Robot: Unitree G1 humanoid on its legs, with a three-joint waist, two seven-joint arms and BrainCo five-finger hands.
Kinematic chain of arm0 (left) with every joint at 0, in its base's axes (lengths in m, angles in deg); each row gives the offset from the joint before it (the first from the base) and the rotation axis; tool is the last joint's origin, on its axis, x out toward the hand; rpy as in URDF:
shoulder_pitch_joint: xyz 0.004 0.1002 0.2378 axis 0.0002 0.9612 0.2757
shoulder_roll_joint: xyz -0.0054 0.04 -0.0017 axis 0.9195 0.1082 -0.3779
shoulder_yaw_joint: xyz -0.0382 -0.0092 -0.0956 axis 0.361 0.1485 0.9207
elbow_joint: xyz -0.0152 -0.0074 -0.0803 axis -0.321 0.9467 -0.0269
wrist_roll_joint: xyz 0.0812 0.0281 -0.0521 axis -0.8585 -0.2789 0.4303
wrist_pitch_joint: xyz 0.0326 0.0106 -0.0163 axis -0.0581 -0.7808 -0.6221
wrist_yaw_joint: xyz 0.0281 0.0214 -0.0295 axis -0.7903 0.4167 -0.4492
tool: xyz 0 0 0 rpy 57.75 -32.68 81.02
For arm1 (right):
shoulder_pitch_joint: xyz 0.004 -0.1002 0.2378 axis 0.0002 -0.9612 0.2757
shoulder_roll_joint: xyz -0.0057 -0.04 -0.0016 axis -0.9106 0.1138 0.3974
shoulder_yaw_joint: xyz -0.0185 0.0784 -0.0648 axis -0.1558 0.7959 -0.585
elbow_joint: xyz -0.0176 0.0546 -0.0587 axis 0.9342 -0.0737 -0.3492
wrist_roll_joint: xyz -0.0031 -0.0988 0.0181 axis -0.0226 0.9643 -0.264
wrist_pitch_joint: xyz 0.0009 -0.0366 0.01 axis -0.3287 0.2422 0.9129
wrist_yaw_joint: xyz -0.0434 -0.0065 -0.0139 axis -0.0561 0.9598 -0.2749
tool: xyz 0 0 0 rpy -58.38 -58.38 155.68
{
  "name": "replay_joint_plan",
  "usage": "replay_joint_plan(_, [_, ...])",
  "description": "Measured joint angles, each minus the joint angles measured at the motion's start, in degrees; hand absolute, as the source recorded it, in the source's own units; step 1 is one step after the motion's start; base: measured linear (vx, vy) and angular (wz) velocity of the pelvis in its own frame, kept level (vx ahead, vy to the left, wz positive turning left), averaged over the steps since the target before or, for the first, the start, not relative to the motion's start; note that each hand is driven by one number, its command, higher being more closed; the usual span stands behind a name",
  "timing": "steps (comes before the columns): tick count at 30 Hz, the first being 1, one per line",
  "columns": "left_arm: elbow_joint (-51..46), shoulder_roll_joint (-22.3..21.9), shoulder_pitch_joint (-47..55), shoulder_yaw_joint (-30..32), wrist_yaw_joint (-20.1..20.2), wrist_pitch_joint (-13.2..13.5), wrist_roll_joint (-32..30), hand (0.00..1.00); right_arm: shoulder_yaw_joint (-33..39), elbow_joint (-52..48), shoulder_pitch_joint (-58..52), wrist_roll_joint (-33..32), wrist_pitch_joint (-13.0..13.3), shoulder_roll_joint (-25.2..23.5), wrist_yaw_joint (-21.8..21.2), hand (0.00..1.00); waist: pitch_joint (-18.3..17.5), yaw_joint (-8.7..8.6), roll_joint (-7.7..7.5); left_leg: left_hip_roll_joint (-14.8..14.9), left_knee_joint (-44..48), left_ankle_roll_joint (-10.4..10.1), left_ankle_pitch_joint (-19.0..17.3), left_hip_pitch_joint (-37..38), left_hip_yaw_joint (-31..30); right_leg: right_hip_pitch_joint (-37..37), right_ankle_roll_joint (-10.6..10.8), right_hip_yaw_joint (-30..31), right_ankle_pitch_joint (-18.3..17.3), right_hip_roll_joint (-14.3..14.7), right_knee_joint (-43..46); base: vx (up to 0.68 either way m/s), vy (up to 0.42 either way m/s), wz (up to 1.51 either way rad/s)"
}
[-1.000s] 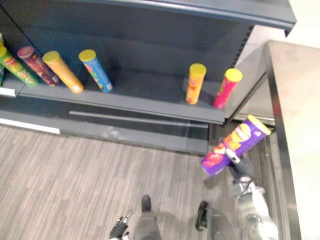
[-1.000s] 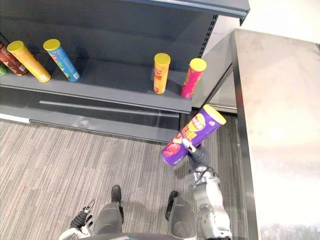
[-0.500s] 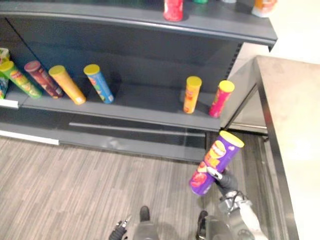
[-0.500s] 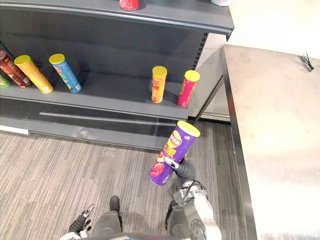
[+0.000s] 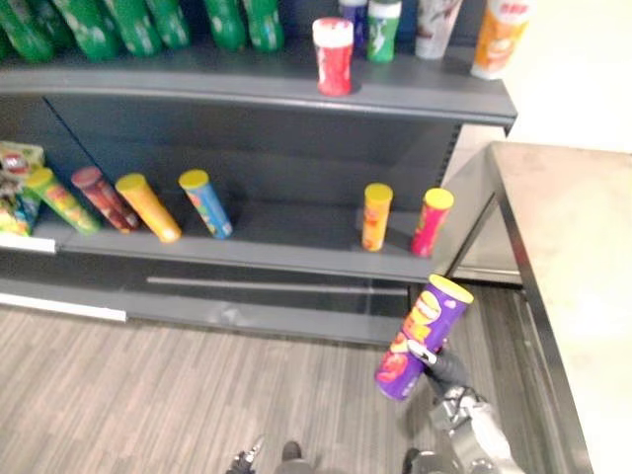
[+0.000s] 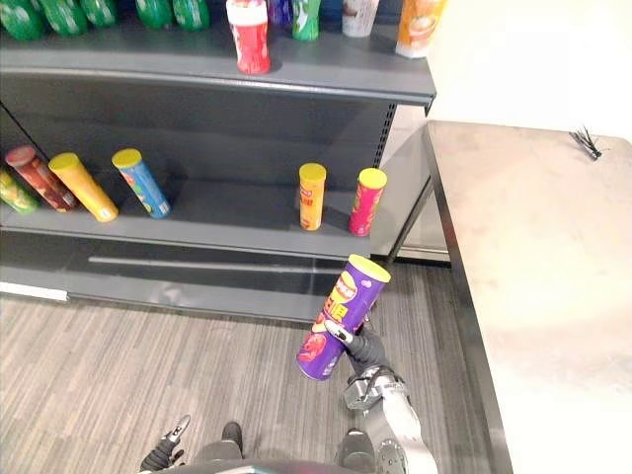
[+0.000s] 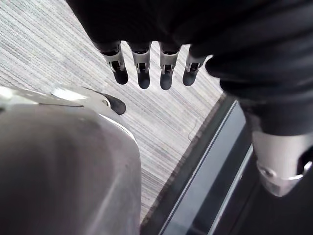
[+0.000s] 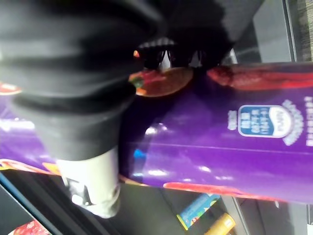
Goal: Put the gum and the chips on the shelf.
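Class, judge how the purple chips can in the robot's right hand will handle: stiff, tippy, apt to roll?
Probably stiff: the purple chips can shows no dent under the right hand. Tall and narrow, it may tip. Round, so likely rolls.

Chips can (image 5: 427, 318), lower right: glossy purple wrap, smooth yellow lid. Shelf (image 5: 286, 237): matt dark grey metal. Table (image 6: 533, 296), right edge: brushed steel, dull sheen. Floor (image 5: 148, 385): matt grey wood-grain planks. Bottles (image 5: 128, 20), upper left: glossy green plastic.
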Motion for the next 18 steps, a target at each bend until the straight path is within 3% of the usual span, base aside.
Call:
replay_joint_plan(3, [0.0,-0.9,0.6,0.3,-1.0,0.0,0.7,0.00,0.2,-0.3,0.3,0.3,0.0,0.8,1.2,1.00,-0.9,0.29,0.65,-0.1,-2.9,0.6,1.4,2.2,2.1,2.9,0.4,-0.5,1.6,0.4,-3.9,0.08,0.037,0.00])
replay_joint_plan(6, [-0.4,-1.0,0.7,0.4,-1.5,0.0,0.9,0.00,0.2,-1.6,1.9,1.2,0.1,0.8,2.7,1.00,-1.1,0.73,0.24,0.0,-4.1,1.1,2.7,3.2,4.6,5.2,0.6,-1.4,3.1,0.6,-6.6,0.04,0.029,0.13])
replay_joint_plan(13, [-0.8,-1.0,1.8,0.9,-1.9,0.0,1.0,0.00,-3.1,-2.8,9.0,2.6,0.5,0.8,2.8,1.00,-1.6,2.86,-0.49,0.0,-5.6,1.3,3.2,4.8,5.1,6.2,0.6,-1.5,3.1,0.6,-7.1,0.00,0.002,0.01])
replay_joint_plan(18, [-0.7,-1.2,2.8,2.1,-2.0,-0.1,0.9,0.00,-5.7,-2.8,11.4,2.6,0.5,0.9,2.7,1.00,-1.2,3.07,-1.12,-0.5,-6.3,1.5,3.5,5.0,5.2,6.6,0.7,-1.8,3.1,0.2,-7.3,0.00,0.003,0.01])
